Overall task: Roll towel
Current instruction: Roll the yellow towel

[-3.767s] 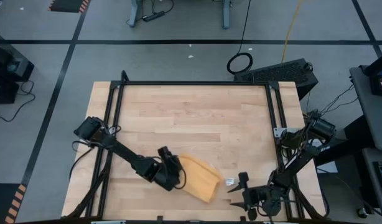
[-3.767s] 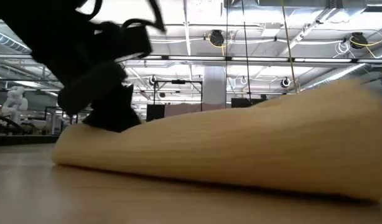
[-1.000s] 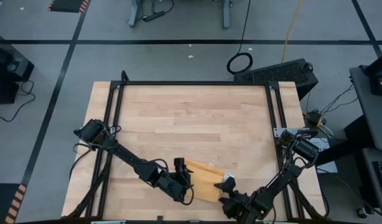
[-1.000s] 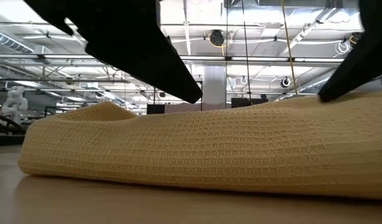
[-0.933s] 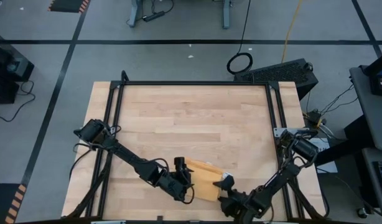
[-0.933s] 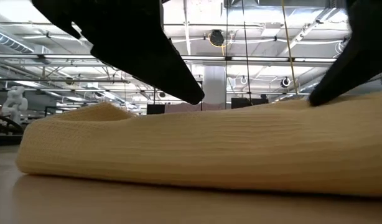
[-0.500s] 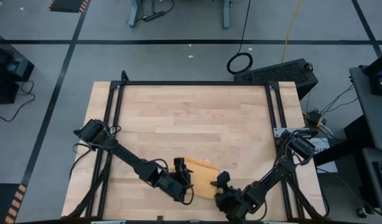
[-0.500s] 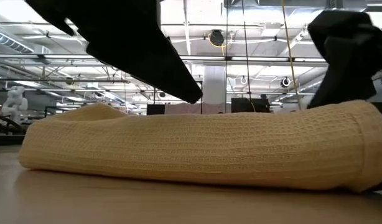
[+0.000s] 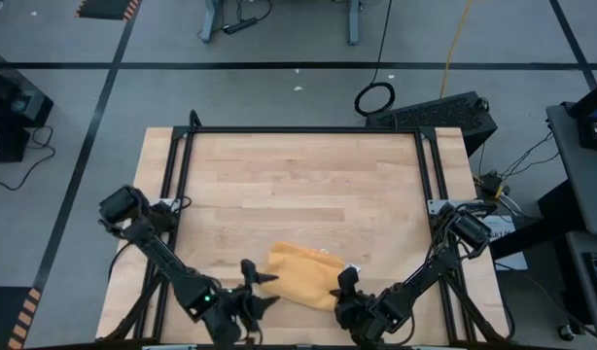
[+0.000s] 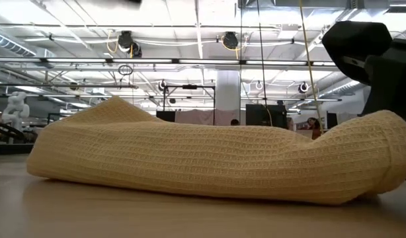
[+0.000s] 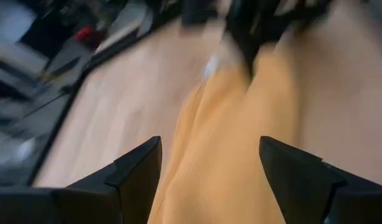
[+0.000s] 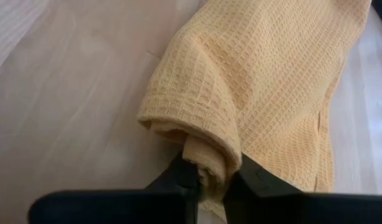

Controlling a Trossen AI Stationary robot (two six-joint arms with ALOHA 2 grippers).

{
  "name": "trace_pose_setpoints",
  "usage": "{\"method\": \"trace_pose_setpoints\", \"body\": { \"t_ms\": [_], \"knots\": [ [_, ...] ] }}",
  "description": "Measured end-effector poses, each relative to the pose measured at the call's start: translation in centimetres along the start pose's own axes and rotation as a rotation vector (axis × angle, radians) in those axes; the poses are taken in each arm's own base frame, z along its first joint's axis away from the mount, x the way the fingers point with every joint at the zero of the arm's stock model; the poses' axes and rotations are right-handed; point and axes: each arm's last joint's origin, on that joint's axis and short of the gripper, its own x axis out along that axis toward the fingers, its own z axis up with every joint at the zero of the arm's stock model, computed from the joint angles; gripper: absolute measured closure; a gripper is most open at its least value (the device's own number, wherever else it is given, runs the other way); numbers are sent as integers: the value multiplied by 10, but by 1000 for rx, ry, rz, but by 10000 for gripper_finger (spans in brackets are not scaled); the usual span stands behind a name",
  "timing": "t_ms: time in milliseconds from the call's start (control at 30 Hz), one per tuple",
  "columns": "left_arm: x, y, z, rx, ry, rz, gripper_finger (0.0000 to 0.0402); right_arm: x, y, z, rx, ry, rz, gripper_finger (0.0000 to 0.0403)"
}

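Right pincer (image 12: 206, 182) is clenched on a bunched corner of the towel (image 12: 265, 74); the rest of the waffle-weave roll lies on the worktop (image 9: 298, 194) directly ahead of its fingers. The cloth looks light, soft and limp, likely to sag and unroll; grip it at the hem fold. Left pincer (image 11: 206, 177) is released, the towel's far end just ahead of it.

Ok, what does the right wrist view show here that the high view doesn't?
Right wrist view only: the right gripper pinched shut on a folded corner of the towel, and its waffle weave. High view only: the left gripper open beside the towel's left end, not touching it, plus the whole table and the small white tag. Both show the bunched yellow towel on wood.
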Motion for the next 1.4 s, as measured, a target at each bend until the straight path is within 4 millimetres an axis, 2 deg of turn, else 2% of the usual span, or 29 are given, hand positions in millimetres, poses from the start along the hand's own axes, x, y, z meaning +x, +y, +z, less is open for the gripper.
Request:
{"method": "trace_pose_setpoints", "body": {
  "t_ms": [100,200,367,500,600,867,1000,1167,1400],
  "knots": [
    [3,-2,-25,28,133,35,130,0,0,0,7,4,-1,366],
    [5,-6,-36,-60,220,-17,130,0,0,-1,4,4,-1,374],
    [5,-16,-39,-98,288,-167,130,0,0,-2,-10,19,-4,385],
    [-3,-26,-38,11,246,-226,127,0,0,-3,-31,23,-3,387],
    [-3,-35,-42,117,213,-205,113,0,0,-3,-39,25,-2,387],
    [19,-45,-60,257,232,-105,43,0,0,-3,-54,26,1,388],
    [35,-40,-65,228,270,-63,35,-1,-1,-3,-62,22,3,389],
    [51,-27,-65,180,325,-51,59,-5,-3,-1,-64,12,7,389],
    [63,-16,-67,110,418,-141,167,-6,-4,-2,-62,17,7,389]
  ]
}}
